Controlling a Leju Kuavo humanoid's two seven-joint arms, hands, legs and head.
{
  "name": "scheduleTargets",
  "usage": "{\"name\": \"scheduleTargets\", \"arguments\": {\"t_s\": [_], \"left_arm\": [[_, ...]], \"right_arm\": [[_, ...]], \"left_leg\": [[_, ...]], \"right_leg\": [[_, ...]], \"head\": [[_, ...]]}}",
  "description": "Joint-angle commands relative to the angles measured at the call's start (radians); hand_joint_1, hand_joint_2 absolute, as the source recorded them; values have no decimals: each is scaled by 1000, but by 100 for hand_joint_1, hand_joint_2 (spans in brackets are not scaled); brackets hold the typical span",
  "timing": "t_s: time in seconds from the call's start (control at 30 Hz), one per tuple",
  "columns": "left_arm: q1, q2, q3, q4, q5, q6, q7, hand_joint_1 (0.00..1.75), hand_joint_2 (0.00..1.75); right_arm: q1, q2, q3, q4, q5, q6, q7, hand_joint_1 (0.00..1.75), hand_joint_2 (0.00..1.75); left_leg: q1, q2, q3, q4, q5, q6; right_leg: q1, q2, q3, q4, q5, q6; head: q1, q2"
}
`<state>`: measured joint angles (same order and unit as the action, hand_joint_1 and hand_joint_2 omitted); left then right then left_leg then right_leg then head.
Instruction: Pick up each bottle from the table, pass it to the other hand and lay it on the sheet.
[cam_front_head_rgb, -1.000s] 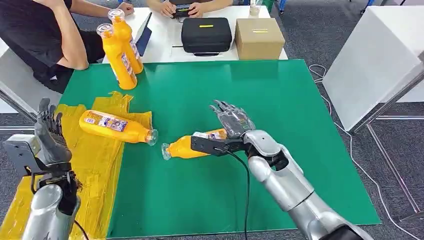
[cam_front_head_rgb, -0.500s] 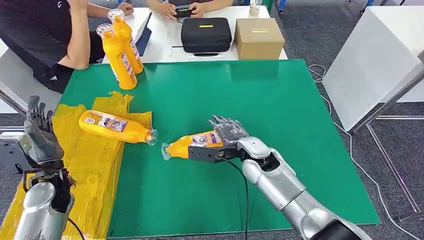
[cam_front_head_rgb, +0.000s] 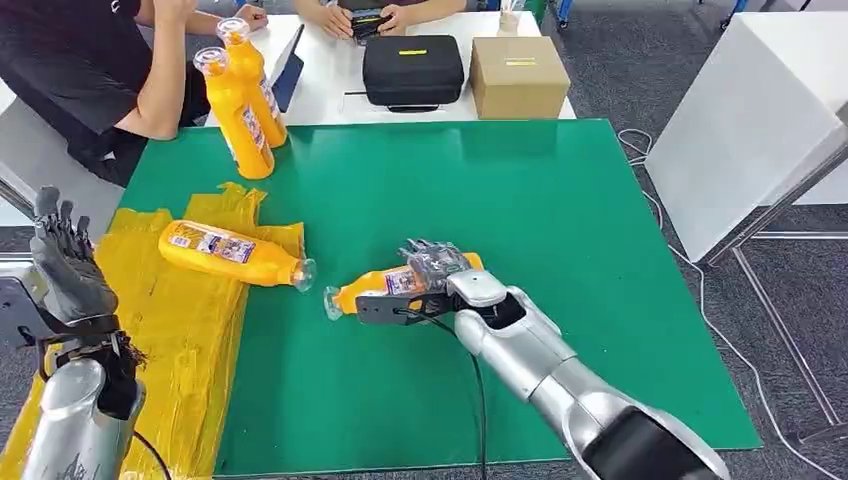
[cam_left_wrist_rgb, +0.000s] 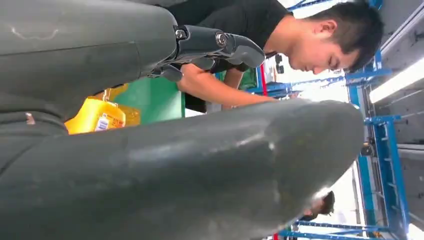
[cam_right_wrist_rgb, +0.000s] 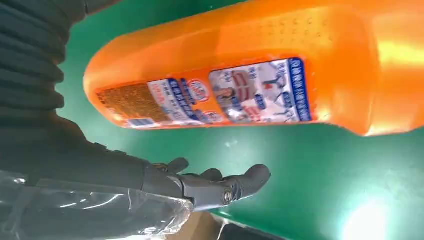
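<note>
A humanoid robot's right hand (cam_front_head_rgb: 432, 272) reaches over an orange plastic bottle (cam_front_head_rgb: 372, 291) lying on its side on the green-covered counter (cam_front_head_rgb: 560, 230), its neck pointing toward the crumpled yellow plastic sheet (cam_front_head_rgb: 195, 320). From the head view the hand covers the bottle's base end, and whether its fingers (cam_front_head_rgb: 425, 252) grip it cannot be told there. The right wrist view settles the matter: the dark fingers (cam_right_wrist_rgb: 235, 185) are spread and released, with green counter showing between them and the bottle's labelled side (cam_right_wrist_rgb: 260, 95), so the bottle rests on the counter unheld.

The left hand (cam_front_head_rgb: 62, 272) is raised beside the counter's left edge, fingers extended upward and holding nothing; its wrist view looks past a thick grey thumb (cam_left_wrist_rgb: 200, 175) to a person in a black shirt (cam_left_wrist_rgb: 235, 20) leaning over.

A second orange bottle (cam_front_head_rgb: 232, 253) lies on the yellow sheet, and two upright orange bottles (cam_front_head_rgb: 240, 97) stand together at the counter's far left corner. Beyond, a white table (cam_front_head_rgb: 330, 70) carries a black zipped case (cam_front_head_rgb: 412, 68) and a brown cardboard box (cam_front_head_rgb: 518, 76). Grey carpet (cam_front_head_rgb: 620, 60) and a white slab (cam_front_head_rgb: 750, 110) lie to the right.
</note>
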<state>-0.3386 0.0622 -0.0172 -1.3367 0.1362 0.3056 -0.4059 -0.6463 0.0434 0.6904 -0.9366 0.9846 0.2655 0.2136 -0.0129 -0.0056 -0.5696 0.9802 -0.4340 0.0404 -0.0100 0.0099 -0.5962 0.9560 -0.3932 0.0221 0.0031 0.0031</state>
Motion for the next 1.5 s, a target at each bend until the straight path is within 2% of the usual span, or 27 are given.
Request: {"name": "scheduleTargets", "arguments": {"t_s": [0.03,0.07,0.27,0.97,1.5], "left_arm": [[-23,-5,35,49,10,9,-8,0,0],[-23,-5,37,49,11,10,-9,0,0],[-23,-9,44,51,15,7,-11,0,0],[-10,-9,60,64,41,12,-20,0,0],[-7,-9,75,69,42,8,-29,0,0]], "right_arm": [[-114,46,68,275,37,-31,3,0,175],[-120,47,66,296,41,-35,3,0,175],[-132,57,53,365,63,-55,-21,0,175],[-109,73,57,412,112,-67,-31,0,175],[-109,27,1,362,164,-70,2,0,175]], "left_leg": [[0,1,2,0,-1,-2],[1,2,6,0,-3,-4],[1,1,4,0,-2,-3],[1,0,8,-1,-2,-4],[1,-2,7,0,-1,-2]], "right_leg": [[0,0,2,-1,0,-1],[1,1,6,0,-2,-1],[1,0,4,0,-1,-1],[1,-1,8,-1,-2,-1],[1,-3,7,-1,-1,-1]], "head": [[0,0],[0,0],[0,0],[0,0],[0,0]]}}
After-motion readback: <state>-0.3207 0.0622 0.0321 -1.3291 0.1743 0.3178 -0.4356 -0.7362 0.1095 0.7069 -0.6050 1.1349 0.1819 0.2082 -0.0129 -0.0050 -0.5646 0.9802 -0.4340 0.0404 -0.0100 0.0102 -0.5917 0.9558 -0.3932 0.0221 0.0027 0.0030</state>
